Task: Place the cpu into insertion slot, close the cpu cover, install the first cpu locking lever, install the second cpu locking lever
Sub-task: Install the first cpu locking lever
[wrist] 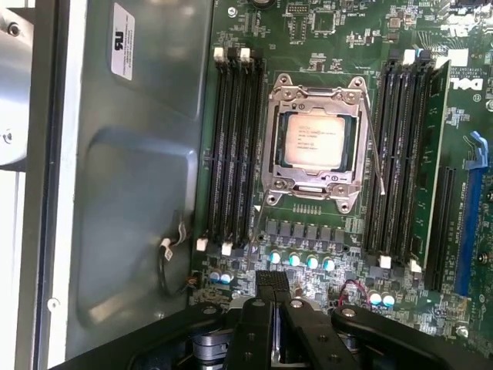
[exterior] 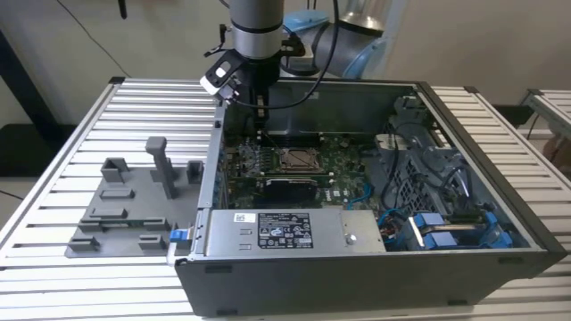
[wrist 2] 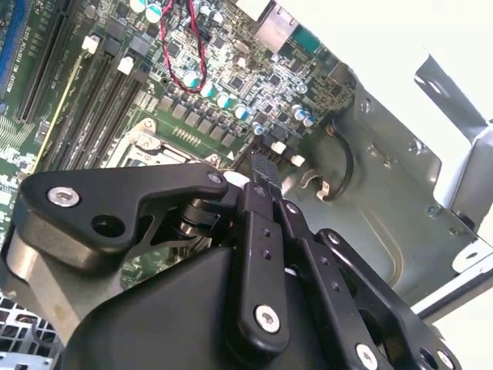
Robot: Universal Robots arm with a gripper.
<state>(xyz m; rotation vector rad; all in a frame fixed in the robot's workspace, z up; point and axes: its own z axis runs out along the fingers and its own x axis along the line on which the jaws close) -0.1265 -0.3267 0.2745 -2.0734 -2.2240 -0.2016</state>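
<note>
In the first wrist view the cpu (wrist: 316, 140) lies flat in its socket on the green motherboard (wrist: 323, 31), its dull metal top showing through the window of the cpu cover (wrist: 273, 139), which lies down over it. A thin wire locking lever (wrist: 375, 146) slants along one side of the socket, its end standing off the frame. My gripper (wrist: 273, 284) is shut with nothing between its black fingers, and it hangs a short way from the socket, over a row of capacitors. In the exterior view the gripper (exterior: 259, 127) reaches into the case behind and left of the cpu (exterior: 297, 159). The second wrist view has the fingertips (wrist 2: 262, 166) close together above the board.
Memory slots (wrist: 235, 146) flank the socket on both sides. The open case's metal wall (wrist: 131, 193) stands close beside the gripper. A power supply (exterior: 295, 231) fills the case front, with cables and blue drive bays (exterior: 446, 227) at the exterior view's right. A grey fixture plate (exterior: 125, 200) sits outside at its left.
</note>
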